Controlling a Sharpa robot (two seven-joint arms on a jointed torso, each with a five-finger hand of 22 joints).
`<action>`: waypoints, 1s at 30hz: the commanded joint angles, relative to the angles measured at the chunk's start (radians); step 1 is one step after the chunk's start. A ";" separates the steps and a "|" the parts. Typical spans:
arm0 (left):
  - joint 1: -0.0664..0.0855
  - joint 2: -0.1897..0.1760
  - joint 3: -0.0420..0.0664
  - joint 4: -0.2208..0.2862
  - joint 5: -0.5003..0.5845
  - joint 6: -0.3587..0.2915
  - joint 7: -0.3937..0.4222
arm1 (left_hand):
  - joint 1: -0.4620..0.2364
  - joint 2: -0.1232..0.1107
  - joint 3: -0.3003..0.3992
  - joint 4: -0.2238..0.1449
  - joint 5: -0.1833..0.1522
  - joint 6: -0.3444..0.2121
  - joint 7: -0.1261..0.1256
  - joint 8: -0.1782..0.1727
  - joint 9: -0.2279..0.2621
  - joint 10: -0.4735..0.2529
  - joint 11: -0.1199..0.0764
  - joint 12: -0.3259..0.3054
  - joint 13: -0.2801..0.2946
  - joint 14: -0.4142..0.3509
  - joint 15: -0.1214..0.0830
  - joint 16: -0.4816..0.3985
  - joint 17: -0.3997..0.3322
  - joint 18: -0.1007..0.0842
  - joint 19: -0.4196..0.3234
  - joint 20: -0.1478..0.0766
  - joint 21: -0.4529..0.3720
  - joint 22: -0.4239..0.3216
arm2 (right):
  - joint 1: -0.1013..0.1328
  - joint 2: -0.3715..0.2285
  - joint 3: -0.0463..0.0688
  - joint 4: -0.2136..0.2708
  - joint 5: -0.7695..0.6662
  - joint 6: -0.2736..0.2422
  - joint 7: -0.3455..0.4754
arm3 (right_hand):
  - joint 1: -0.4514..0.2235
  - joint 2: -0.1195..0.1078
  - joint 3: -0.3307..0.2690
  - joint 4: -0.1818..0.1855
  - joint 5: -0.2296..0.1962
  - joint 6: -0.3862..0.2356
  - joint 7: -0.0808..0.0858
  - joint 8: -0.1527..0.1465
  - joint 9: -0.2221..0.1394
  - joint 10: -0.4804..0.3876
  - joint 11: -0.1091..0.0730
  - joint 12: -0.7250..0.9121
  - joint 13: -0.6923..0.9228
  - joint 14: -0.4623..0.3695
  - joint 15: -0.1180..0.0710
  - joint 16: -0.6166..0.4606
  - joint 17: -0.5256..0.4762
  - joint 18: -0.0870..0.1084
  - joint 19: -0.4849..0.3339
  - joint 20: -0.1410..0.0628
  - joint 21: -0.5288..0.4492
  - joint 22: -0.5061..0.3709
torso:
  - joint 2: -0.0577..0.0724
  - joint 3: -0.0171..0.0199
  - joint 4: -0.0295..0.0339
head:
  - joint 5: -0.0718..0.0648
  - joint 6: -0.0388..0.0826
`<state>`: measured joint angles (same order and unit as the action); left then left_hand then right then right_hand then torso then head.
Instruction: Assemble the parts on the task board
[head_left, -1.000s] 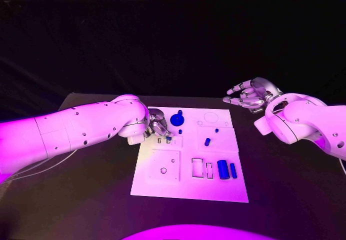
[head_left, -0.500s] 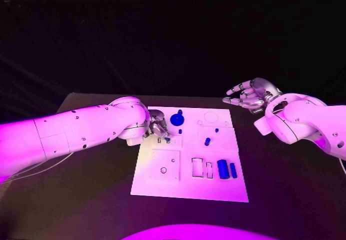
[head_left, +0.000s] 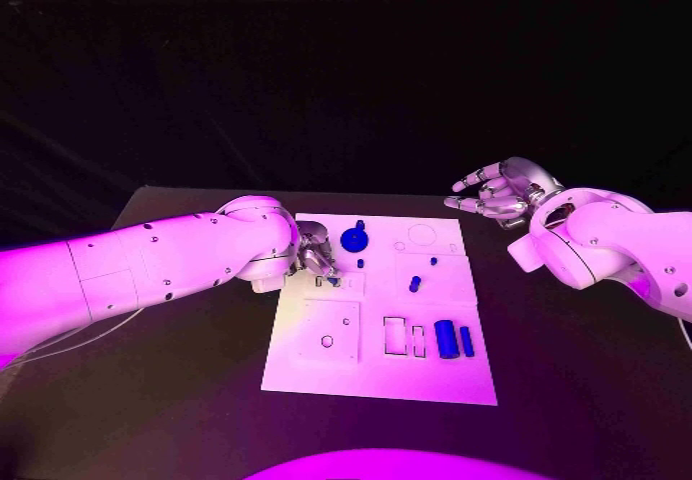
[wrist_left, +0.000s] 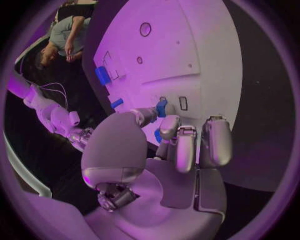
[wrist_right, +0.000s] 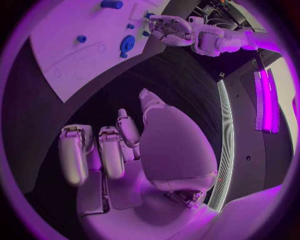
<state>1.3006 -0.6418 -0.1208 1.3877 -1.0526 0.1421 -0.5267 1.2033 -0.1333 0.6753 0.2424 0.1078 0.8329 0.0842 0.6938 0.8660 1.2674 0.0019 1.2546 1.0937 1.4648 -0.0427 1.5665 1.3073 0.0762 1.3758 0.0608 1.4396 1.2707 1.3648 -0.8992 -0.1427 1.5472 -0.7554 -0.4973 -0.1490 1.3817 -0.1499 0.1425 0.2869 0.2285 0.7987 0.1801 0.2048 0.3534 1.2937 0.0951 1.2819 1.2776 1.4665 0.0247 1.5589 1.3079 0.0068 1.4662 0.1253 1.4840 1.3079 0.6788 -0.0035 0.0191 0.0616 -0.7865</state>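
Note:
The white task board (head_left: 378, 375) lies mid-table. My left hand (head_left: 315, 260) hovers over its left upper part and pinches a small blue part (wrist_left: 161, 107) between thumb and a finger, just above two narrow slots (wrist_left: 183, 103). On the board sit a round blue disc (head_left: 355, 239), a small blue peg (head_left: 361, 263), a short blue piece (head_left: 414, 284), a blue block (head_left: 446, 338) and a thin blue bar (head_left: 466, 340). My right hand (head_left: 502, 192) is raised off the board's far right corner, fingers apart and holding nothing.
Empty rectangular pockets (head_left: 395, 335) lie left of the blue block, and a circle outline (head_left: 421, 234) marks the board's far right. Black table (head_left: 173, 400) surrounds the board on all sides.
My left hand has shifted slightly sideways over the slots with the blue part still pinched. The right hand has hardly moved.

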 joint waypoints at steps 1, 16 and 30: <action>-0.005 0.004 -0.001 -0.001 -0.017 0.016 0.004 | -0.005 0.006 0.164 -0.161 0.007 -0.003 -0.007 0.004 -0.004 0.007 0.003 0.004 0.001 0.106 -0.009 0.004 0.263 -0.009 0.003 -0.001 0.005 0.000 | -0.001 0.001 0.000 0.001 -0.002 0.016 0.010 | -0.008 0.002 0.004 0.003 0.006 -0.004 0.001 0.005 -0.001 0.006 -0.001 0.006 0.001 0.095 -0.009 -0.006 0.229 0.017 0.065 -0.010 -0.001 0.193 | 0.000 0.0000 -0.0004 | 0.001 0.001; -0.014 0.002 -0.001 0.004 -0.003 0.007 0.004 | -0.012 0.003 0.174 -0.167 0.007 -0.001 -0.008 0.006 0.000 0.011 0.002 0.008 0.006 0.106 -0.010 0.004 0.263 -0.009 0.003 -0.001 0.005 0.000 | -0.001 0.000 0.000 0.000 -0.002 0.017 0.009 | -0.011 0.002 0.004 0.003 0.007 -0.003 0.001 0.006 -0.001 0.006 -0.001 0.007 0.001 0.095 -0.009 -0.006 0.230 0.017 0.065 -0.010 -0.001 0.193 | 0.000 0.0006 0.0000 | -0.001 -0.002; -0.017 -0.006 -0.001 0.012 0.020 -0.054 0.007 | -0.025 0.000 0.196 -0.180 0.008 0.006 -0.011 0.011 0.006 0.022 -0.001 0.016 0.017 0.106 -0.012 0.004 0.263 -0.010 0.007 -0.002 0.007 0.004 | -0.001 -0.001 0.000 0.000 -0.002 0.019 0.009 | -0.013 0.002 0.005 0.003 0.007 -0.003 0.001 0.007 -0.001 0.008 -0.001 0.008 0.002 0.095 -0.009 -0.006 0.230 0.017 0.066 -0.010 -0.001 0.193 | 0.000 0.0004 0.0001 | 0.000 -0.002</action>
<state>1.2852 -0.6468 -0.1207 1.3972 -1.0485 0.1149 -0.5230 1.1840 -0.1371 0.6975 0.2312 0.1110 0.8352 0.0776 0.7006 0.8698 1.2834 0.0000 1.2673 1.1104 1.4658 -0.0493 1.5665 1.3073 0.0762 1.3758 0.0609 1.4432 1.2738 1.3640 -0.9000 -0.1428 1.5465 -0.7541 -0.4931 -0.1488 1.3777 -0.1458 0.1425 0.2869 0.2322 0.7987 0.1801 0.2087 0.3535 1.2936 0.0951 1.2873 1.2792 1.4665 0.0247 1.5589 1.3077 0.0069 1.4662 0.1253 1.4840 1.3075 0.6794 -0.0030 0.0187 0.0616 -0.7872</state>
